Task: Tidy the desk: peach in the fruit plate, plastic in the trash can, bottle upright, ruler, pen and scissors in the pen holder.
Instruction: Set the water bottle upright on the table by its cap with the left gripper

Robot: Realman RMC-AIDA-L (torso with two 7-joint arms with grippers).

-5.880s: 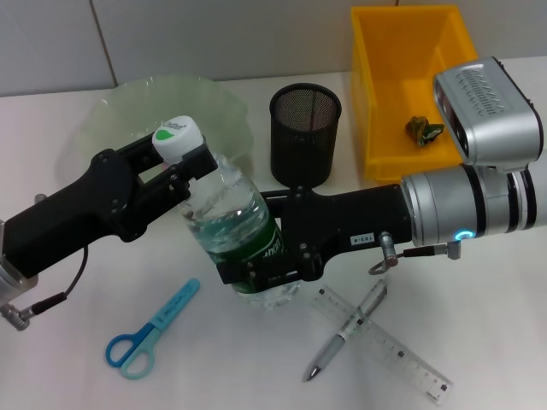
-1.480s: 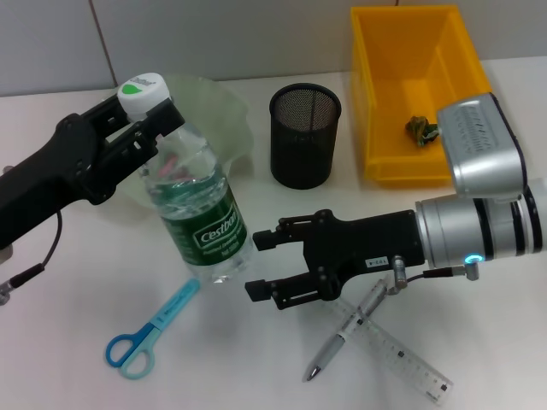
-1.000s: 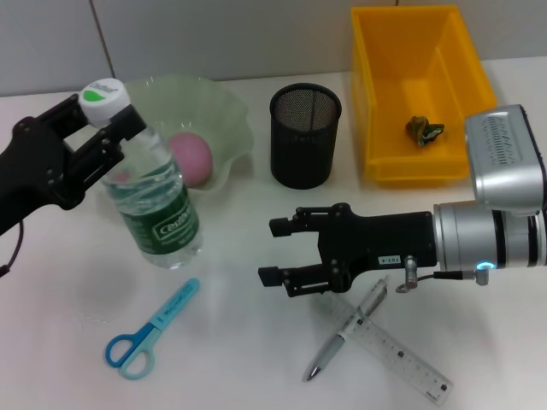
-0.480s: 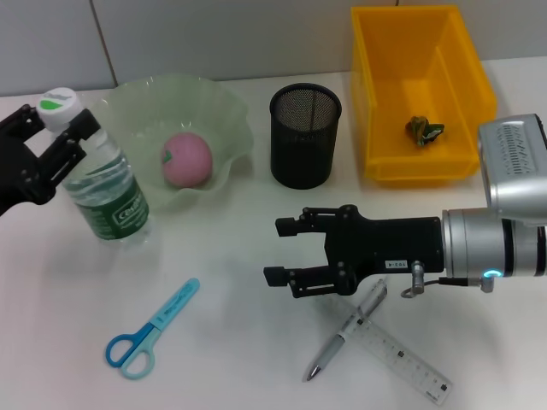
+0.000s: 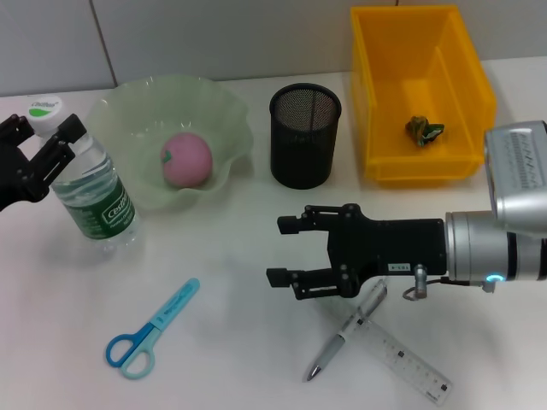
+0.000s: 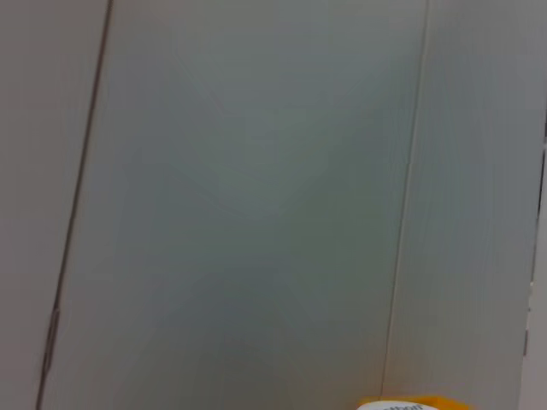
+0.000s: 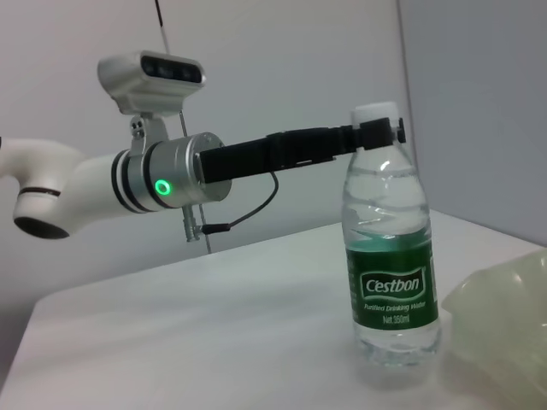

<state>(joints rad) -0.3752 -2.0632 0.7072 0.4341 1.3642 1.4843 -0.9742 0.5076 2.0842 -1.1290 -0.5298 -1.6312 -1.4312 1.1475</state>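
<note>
The clear bottle (image 5: pixel 94 192) with a green label is held upright just above the table, left of the fruit plate (image 5: pixel 224 109). My left gripper (image 5: pixel 41 130) is shut on its neck just under the white cap. The right wrist view shows the same bottle (image 7: pixel 391 282) and the left gripper (image 7: pixel 376 137) at its top. My right gripper (image 5: pixel 282 250) hangs open and holds nothing, mid-table, just behind the pen (image 5: pixel 346 331) and the ruler (image 5: pixel 402 354). The peach (image 5: pixel 186 160) lies in the plate. Blue scissors (image 5: pixel 149 331) lie near the front left. The black mesh pen holder (image 5: pixel 305 137) stands behind.
The yellow trash bin (image 5: pixel 376 102) at the back right holds a small crumpled plastic scrap (image 5: pixel 424 129). The pen lies across the ruler. A grey wall fills the left wrist view, and the plate's rim (image 7: pixel 504 307) shows at the edge of the right wrist view.
The right gripper let go of the bottle and drew back to the right. The left arm carried the bottle leftward, past the plate, and is lowering it toward the table.
</note>
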